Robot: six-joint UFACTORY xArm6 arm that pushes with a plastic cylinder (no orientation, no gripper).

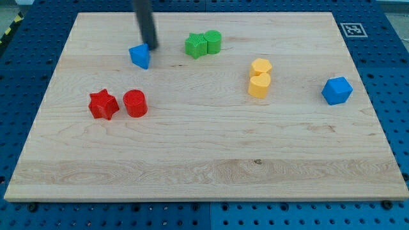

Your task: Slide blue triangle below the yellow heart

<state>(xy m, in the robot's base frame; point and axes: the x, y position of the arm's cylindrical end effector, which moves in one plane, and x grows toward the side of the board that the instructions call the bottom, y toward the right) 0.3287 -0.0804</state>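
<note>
The blue triangle lies at the board's upper left. My tip stands just at its upper right edge, touching or nearly touching it. Two yellow blocks sit right of the middle, one against the other. The upper one looks like a hexagon. The lower one looks like the yellow heart. The blue triangle is far to the left of them and slightly higher in the view.
A green star and a green cylinder touch each other at the top middle, right of my tip. A red star and a red cylinder lie at the left. A blue cube lies at the right. The wooden board sits on a blue pegboard.
</note>
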